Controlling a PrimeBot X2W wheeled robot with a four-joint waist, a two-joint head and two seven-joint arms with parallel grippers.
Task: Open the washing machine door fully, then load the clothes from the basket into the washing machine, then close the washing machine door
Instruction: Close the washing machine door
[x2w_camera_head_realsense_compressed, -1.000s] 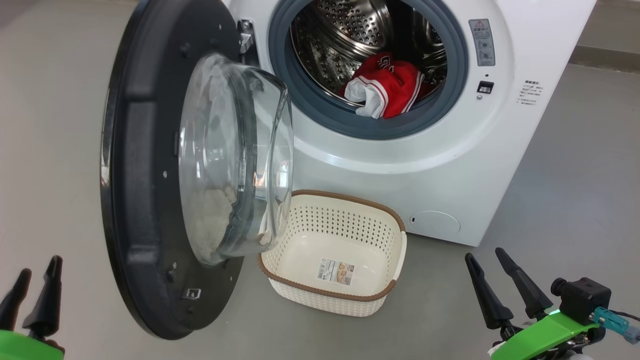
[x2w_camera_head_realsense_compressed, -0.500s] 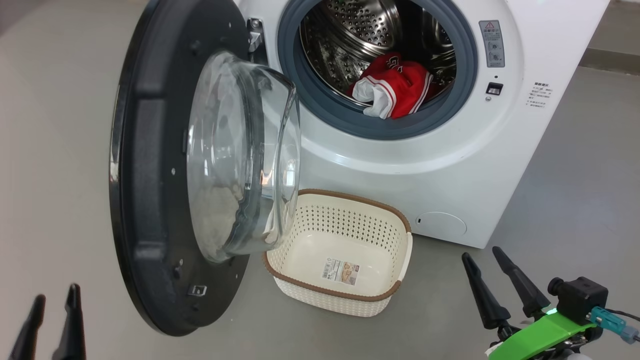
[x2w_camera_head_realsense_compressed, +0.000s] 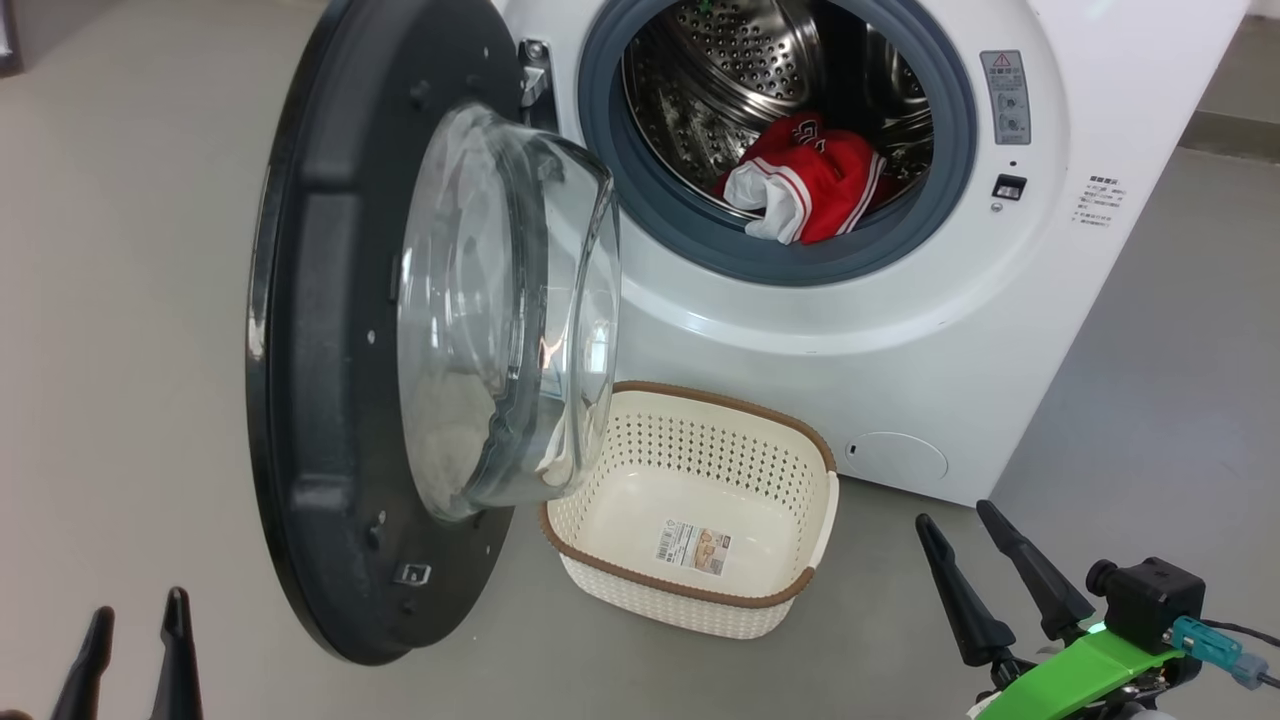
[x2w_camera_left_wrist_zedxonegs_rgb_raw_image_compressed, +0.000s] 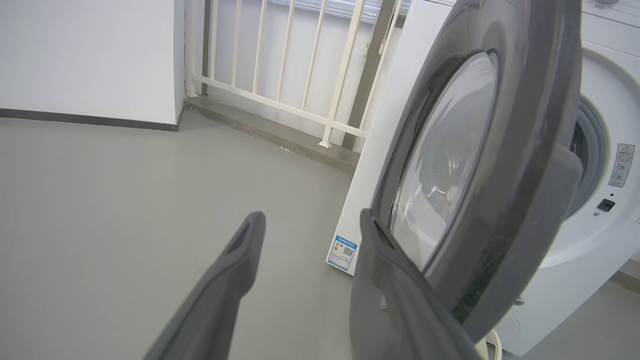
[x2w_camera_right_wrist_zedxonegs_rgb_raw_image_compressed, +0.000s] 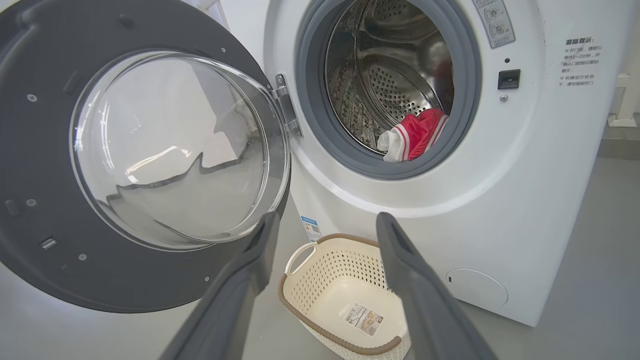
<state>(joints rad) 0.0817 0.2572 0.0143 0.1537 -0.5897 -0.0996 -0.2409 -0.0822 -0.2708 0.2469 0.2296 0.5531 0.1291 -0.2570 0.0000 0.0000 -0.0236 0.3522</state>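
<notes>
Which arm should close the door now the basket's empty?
Left, likely: left hand is open at the outer face of the door, the pushing side; right hand faces its inner side, near the basket.

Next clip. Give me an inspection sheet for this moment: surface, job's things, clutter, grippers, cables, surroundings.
Surface: smooth grey floor.
Job's things: door open wide; red clothes in the drum, at its front lip; basket on the floor before the washer, holding just a sticker.
Clutter: nothing seen.
Grippers: left gripper open, empty; right gripper open, empty.
Cables: thin cable with a teal plug at the right wrist.
Surroundings: white railing and wall beyond the door.
</notes>
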